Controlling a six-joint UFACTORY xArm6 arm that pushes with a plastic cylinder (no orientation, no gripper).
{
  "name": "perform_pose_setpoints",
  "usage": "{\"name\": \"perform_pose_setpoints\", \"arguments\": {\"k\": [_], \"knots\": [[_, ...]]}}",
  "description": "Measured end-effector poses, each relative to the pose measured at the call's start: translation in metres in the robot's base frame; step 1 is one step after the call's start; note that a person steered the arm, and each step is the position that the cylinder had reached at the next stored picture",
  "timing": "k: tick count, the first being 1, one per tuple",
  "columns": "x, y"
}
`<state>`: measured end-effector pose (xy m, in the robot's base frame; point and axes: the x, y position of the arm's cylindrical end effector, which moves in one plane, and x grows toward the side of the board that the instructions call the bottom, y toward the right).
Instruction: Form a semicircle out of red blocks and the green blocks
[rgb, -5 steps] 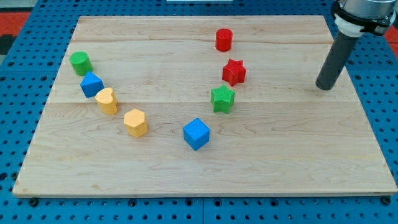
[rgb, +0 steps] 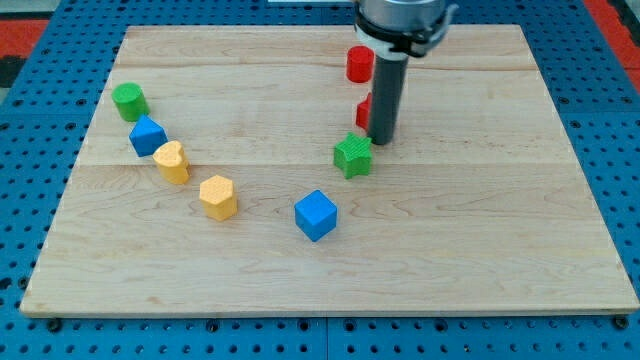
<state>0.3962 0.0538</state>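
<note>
My tip rests on the board just right of and above the green star block, close to or touching it. The rod hides most of the red star block, of which only a left sliver shows. The red cylinder stands above it near the view's top, partly behind the rod. The green cylinder stands far off at the view's left.
A blue triangle block, a yellow block and a second yellow block run in a line down from the green cylinder. A blue cube lies below the green star. The wooden board lies on a blue pegboard.
The rod has swung from the board's right side leftward to the red star and green star. The green star has shifted slightly left.
</note>
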Motion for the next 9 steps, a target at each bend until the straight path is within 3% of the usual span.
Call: {"name": "perform_pose_setpoints", "arguments": {"k": [2, 3, 4, 5, 6, 7, 8, 9], "knots": [[-0.037, -0.003], [-0.039, -0.047], [-0.057, -0.036], [-0.059, 0.061], [-0.026, 0.068], [0.044, 0.064], [0.064, 0.03], [0.034, -0.072]]}}
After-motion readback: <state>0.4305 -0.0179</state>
